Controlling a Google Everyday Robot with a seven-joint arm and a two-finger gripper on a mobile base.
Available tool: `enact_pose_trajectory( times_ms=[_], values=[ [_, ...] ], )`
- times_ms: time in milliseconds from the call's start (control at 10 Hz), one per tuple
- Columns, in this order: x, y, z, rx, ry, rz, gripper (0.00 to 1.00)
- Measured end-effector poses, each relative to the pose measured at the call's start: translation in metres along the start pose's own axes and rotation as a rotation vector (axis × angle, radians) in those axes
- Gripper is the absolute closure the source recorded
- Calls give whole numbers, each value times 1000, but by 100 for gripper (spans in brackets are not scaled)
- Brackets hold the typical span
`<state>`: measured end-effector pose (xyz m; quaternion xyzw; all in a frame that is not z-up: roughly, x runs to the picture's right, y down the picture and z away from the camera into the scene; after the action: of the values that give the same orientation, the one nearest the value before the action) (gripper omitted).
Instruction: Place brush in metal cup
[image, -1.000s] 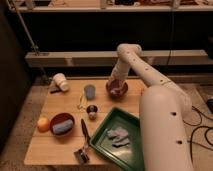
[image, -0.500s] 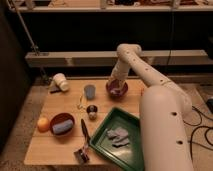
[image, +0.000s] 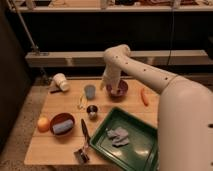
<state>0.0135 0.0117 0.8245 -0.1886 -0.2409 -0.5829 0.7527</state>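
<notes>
- We saw the white arm's pincer (image: 115, 89) at the dark red bowl (image: 124, 91) near the back of the wooden table (image: 50, 147); we could not tell whether it was open or closed.
- The slim dark-handled brush (image: 83, 136) lay flat on the table, just left of the green tray (image: 142, 144).
- The small shiny metal cup (image: 92, 111) stood upright near the brush's handle end, well apart from the pincer.

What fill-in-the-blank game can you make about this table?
1. The cloth lies in the green ____.
2. The brush lies on the ____, not in the metal cup.
3. The gripper is over the dark ____ beside the tumbler.
4. The white cup lies on its ____.
Missing words: tray, table, bowl, side.
</notes>
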Motion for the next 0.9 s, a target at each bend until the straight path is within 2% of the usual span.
enact_pose_trajectory(
  times_ms=[100,400,600,700,900],
  values=[
    [-26,-3,-1,-22,19,-60,47],
    [-88,-11,-5,-69,77,-175,47],
    [-105,-15,-5,-78,90,-211,47],
    [-105,-15,-5,-78,89,-211,47],
    [-108,-27,-4,-45,43,-274,47]
  ],
)
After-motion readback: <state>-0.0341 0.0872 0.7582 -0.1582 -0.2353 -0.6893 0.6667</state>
